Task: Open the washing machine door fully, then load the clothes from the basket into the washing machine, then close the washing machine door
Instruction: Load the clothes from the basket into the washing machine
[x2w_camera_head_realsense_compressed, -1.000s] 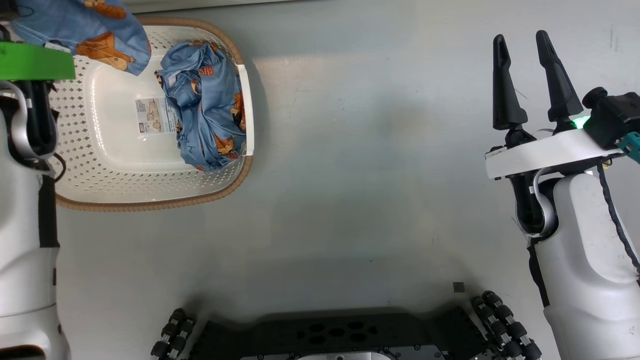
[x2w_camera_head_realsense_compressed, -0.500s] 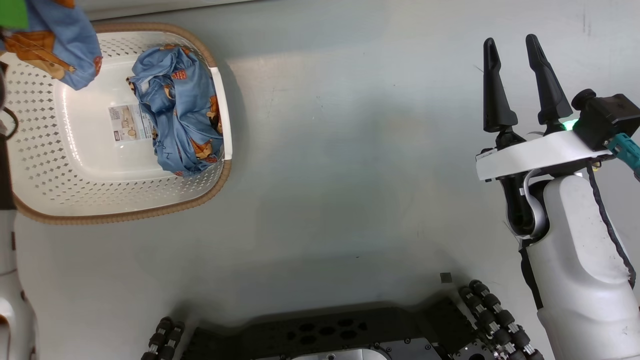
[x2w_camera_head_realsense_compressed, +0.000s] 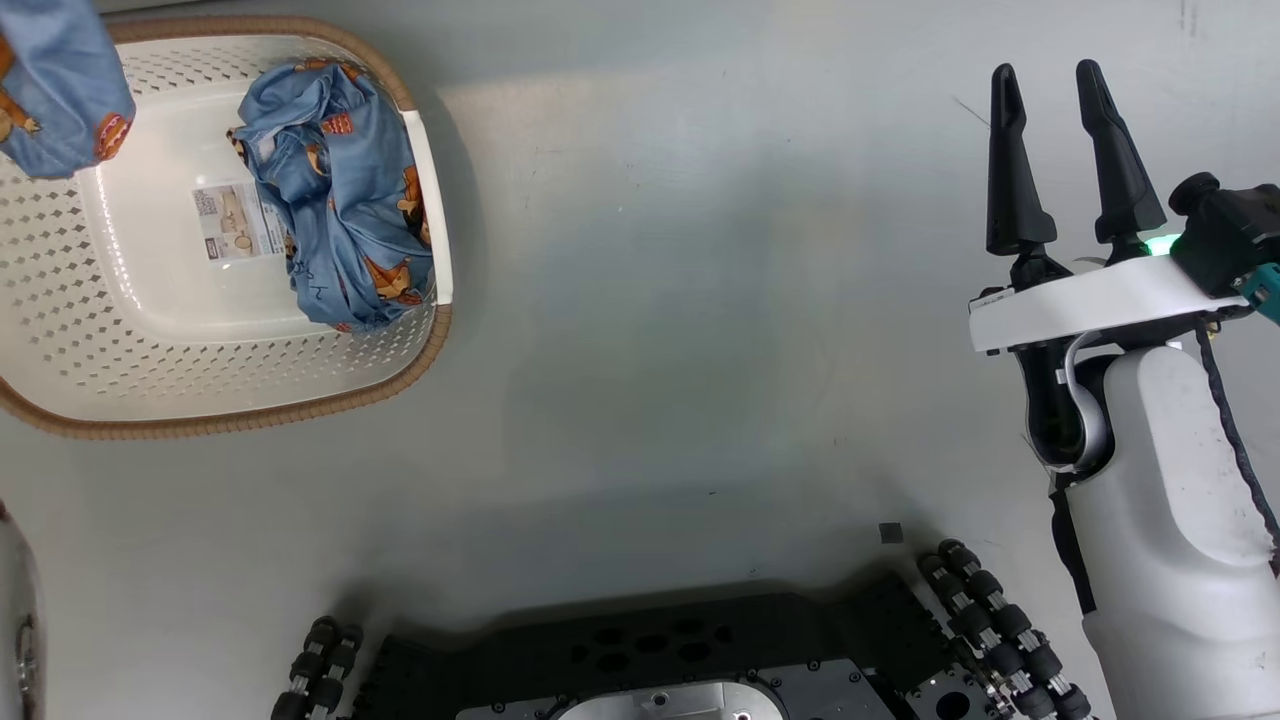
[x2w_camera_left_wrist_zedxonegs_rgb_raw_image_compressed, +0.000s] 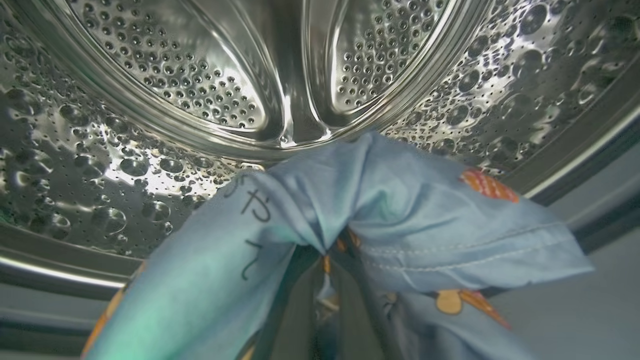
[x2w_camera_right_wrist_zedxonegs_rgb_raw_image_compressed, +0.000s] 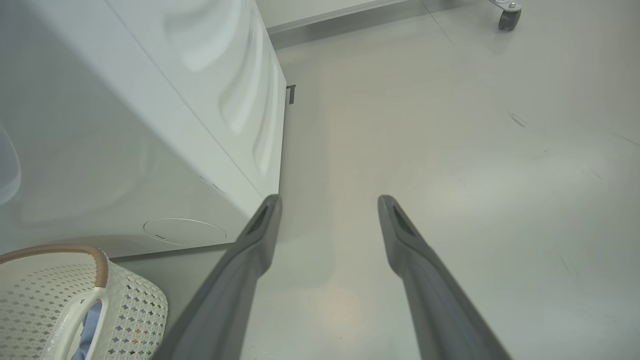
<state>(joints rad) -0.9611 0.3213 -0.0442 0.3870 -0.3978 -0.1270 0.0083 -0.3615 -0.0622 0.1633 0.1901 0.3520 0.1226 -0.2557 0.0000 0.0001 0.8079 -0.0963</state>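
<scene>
**One garment at the drum mouth, one waiting in the basket**

The left gripper (x2w_camera_left_wrist_zedxonegs_rgb_raw_image_compressed: 326, 257) is pinched shut on the held garment (x2w_camera_left_wrist_zedxonegs_rgb_raw_image_compressed: 400, 210), its fingers mostly wrapped in the light blue cloth; the fabric fans out from the pinch across the lower half of the left wrist view, with the steel drum (x2w_camera_left_wrist_zedxonegs_rgb_raw_image_compressed: 200, 75) of the washing machine (x2w_camera_right_wrist_zedxonegs_rgb_raw_image_compressed: 125, 125) across the top of that view, so the arm appears placed to carry the piece inside. Since the drum is seen unobstructed, the door is judged to be open. In the head view a fold of the same garment hangs at the upper left corner, above the basket (x2w_camera_head_realsense_compressed: 200, 405).

The basket sits on the floor (x2w_camera_head_realsense_compressed: 700, 300) at the upper left; inside it, a bundled garment (x2w_camera_head_realsense_compressed: 335, 190) is heaped against the right wall, and beside it the bare bottom shows a label sticker (x2w_camera_head_realsense_compressed: 228, 220).

The right gripper (x2w_camera_head_realsense_compressed: 1045, 70) holds nothing; its fingers stand wide apart over bare floor at the right of the frame, probably parked clear of the loading.
</scene>
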